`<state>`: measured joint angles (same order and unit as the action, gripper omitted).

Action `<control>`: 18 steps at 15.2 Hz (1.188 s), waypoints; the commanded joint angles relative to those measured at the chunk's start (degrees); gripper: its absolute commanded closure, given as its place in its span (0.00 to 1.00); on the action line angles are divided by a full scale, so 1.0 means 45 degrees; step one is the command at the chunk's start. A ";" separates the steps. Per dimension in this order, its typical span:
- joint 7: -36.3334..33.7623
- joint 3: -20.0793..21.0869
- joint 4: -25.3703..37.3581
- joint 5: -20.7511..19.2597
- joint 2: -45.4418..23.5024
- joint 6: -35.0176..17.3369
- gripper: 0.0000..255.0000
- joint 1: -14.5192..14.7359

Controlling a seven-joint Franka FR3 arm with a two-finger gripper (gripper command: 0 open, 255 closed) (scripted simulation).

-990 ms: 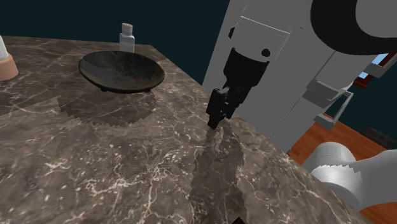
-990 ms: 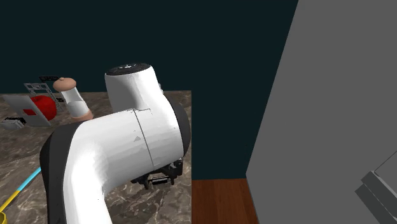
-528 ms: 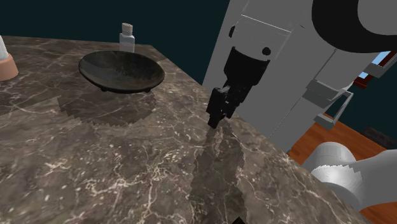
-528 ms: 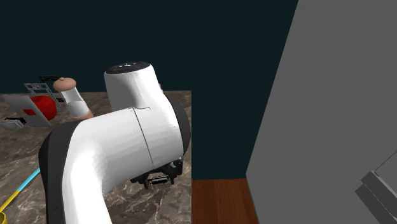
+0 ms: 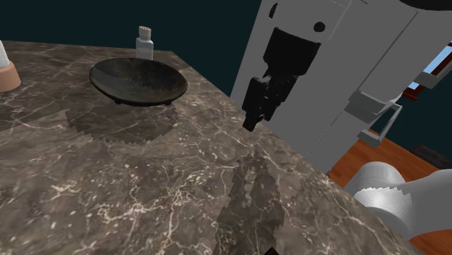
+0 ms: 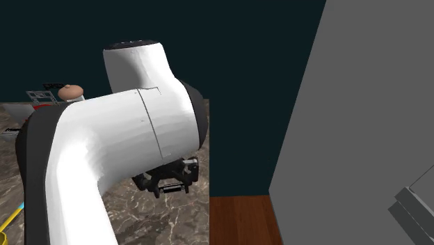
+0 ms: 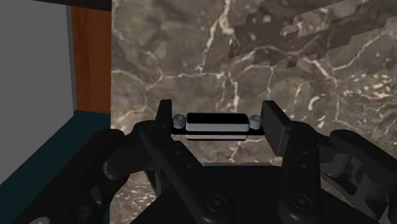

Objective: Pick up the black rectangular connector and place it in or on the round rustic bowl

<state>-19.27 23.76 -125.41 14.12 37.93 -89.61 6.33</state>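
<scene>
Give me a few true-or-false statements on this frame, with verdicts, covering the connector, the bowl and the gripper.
1. The gripper clasps the black connector between its fingers. True.
2. The connector lies in the dark bowl. False: the bowl holds nothing, and the connector is in the gripper.
3. The gripper hangs above the marble counter, apart from it. True.
4. The white shaker stands inside the bowl. False: it stands behind the bowl, near the counter's far edge.
</scene>
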 commanded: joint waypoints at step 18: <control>-0.0774 0.0498 0.4771 -0.0809 -0.2932 0.1855 1.00 -0.0621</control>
<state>-21.95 25.03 -105.69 10.91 26.94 -80.79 3.86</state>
